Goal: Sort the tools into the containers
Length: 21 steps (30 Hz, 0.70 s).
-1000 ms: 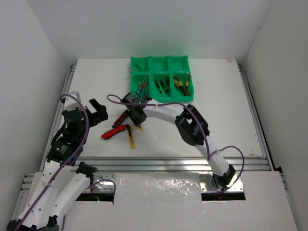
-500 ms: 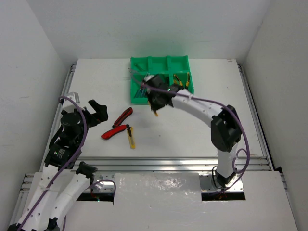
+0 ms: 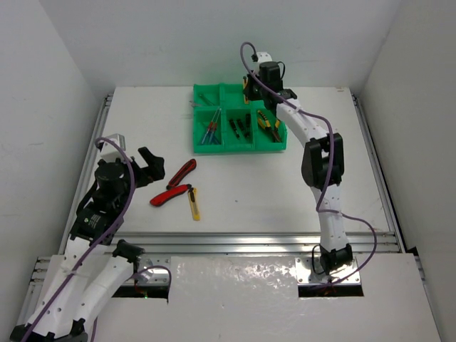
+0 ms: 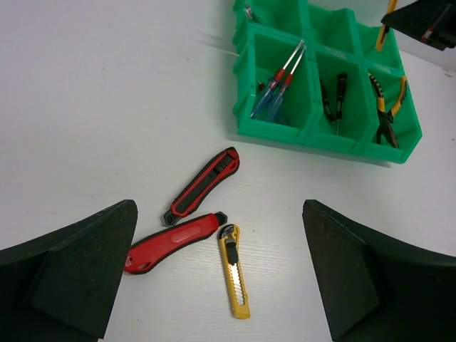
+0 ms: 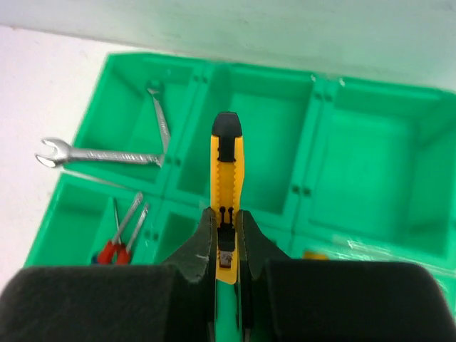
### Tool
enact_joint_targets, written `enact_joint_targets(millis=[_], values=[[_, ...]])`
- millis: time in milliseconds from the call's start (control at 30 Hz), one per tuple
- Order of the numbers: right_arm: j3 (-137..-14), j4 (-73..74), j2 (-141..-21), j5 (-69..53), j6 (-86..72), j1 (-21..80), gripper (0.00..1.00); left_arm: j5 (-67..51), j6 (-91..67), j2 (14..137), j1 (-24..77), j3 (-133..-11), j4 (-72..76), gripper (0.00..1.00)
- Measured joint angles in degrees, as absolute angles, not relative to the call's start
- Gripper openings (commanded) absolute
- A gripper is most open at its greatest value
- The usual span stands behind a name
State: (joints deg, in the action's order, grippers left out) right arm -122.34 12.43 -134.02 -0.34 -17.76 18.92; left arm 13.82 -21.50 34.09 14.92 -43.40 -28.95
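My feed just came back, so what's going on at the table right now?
The right gripper is shut on a yellow box cutter and holds it above the far row of the green tray. The left gripper is open above the table, near two red-black utility knives and a second yellow box cutter, which lie unsorted. Screwdrivers, pliers and wrenches are already in compartments.

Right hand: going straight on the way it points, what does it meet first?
Right hand is shut on a yellow cutter, whose tip leads toward the tray's far middle compartment. That compartment's floor probably comes first; depth is unclear.
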Motion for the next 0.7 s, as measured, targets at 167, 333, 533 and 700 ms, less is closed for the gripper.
enact_joint_targets(millis=[167,333,533,700], values=[[-124.31,3.66,-138.06,-3.07,-18.15,18.83,0.02,12.56,-21.26,34.20,14.92,-43.38,-28.49,0.99],[-129.03,-4.64,-143.55,-3.79,-18.15,18.83,0.06,11.03,-21.19,34.22,14.92,-43.33,-28.42,0.99],[-132.35,-8.91,-150.39,-3.33,-17.37,18.83,0.32,9.28,-21.02,34.11,14.92,-43.05,-28.14,0.99],[-132.35,-8.40,-153.12,-3.46,-15.53,18.83,0.61,8.36,-20.84,34.13,14.92,-43.05,-28.05,0.99]])
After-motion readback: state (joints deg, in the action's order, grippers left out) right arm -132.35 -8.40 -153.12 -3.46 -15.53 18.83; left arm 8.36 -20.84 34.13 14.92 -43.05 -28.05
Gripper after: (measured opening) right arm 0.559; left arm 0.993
